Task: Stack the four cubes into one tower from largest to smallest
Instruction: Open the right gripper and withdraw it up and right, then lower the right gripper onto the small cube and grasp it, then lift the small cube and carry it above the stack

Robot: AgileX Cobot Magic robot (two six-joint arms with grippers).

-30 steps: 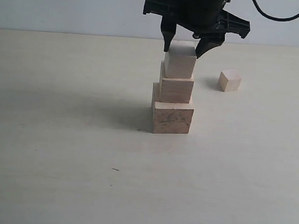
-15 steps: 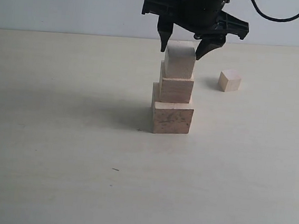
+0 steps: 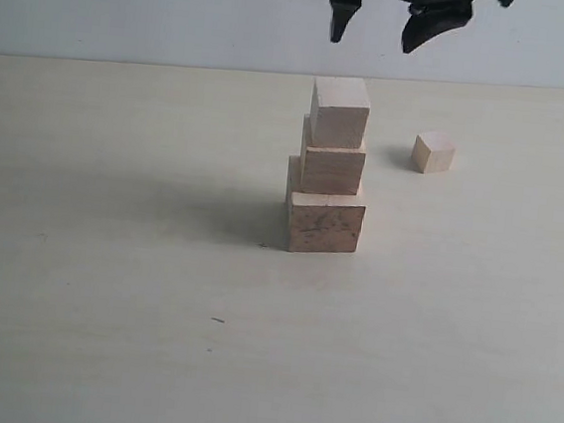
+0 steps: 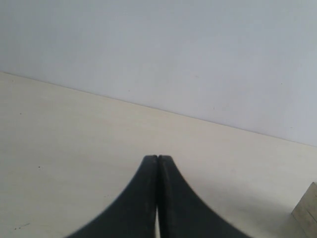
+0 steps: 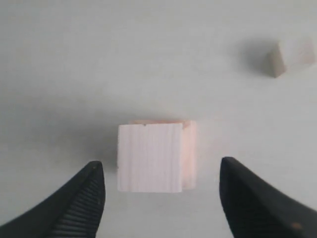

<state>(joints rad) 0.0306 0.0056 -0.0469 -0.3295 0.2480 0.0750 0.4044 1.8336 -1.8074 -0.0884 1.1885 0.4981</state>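
On the pale surface (image 3: 103, 304), the tower (image 3: 331, 166) of three cubes stands, widest lowest so each block has support. Above it hangs the right pincer (image 3: 377, 36), jaws spread wide, holding nothing. The smallest cube (image 3: 434, 152) sits nearby, unstacked. The left pincer (image 4: 157, 163) is pressed together, idle.

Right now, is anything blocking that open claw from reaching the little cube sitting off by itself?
Nothing visible. The right gripper hangs open above the tower, and the smallest cube sits apart from it, uncovered.
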